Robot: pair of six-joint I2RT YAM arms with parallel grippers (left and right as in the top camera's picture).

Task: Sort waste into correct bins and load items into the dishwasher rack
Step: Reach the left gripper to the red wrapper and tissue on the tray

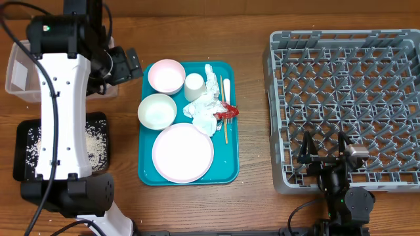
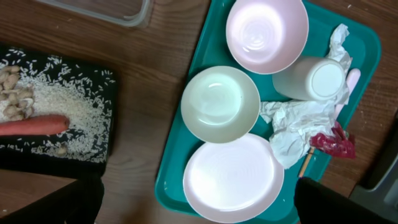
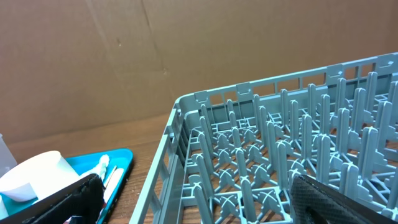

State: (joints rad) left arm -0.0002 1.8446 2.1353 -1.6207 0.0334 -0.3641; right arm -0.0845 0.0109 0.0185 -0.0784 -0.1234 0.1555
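One grey dishwasher rack (image 1: 344, 105) is taking up the right of the worktop (image 1: 252, 39). Right hand (image 1: 323, 145) is hovering over its near edge, fingers spread apart, gripping nothing.

We're seeing the teal tray (image 1: 228, 164) sitting mid-worktop and carrying all the dishes. Clear tub (image 1: 20, 72) is sitting far left with the black tray (image 1: 98, 121) just nearer us, both partly under the left arm (image 1: 59, 111). Left hand (image 2: 199, 186) is hanging above the worktop between those bins and the teal tray, fingers wide apart, holding nothing.

On the teal tray:
- plate (image 1: 182, 152) is lying at the near end
- pale green bowl (image 1: 157, 111) is sitting just beyond it, pinkish bowl (image 1: 165, 76) at the far end
- cup (image 1: 194, 86) is sitting beside the pinkish bowl, touching the napkins (image 1: 207, 108)
- red wrapper (image 1: 227, 113) is lying against the napkins
- fork (image 1: 226, 86) and wooden stick (image 1: 225, 131) are lying along the right edge

Carrot (image 2: 34, 125) is lying in the black tray on loose rice (image 2: 68, 102), with food scraps (image 2: 15, 99) beside it.
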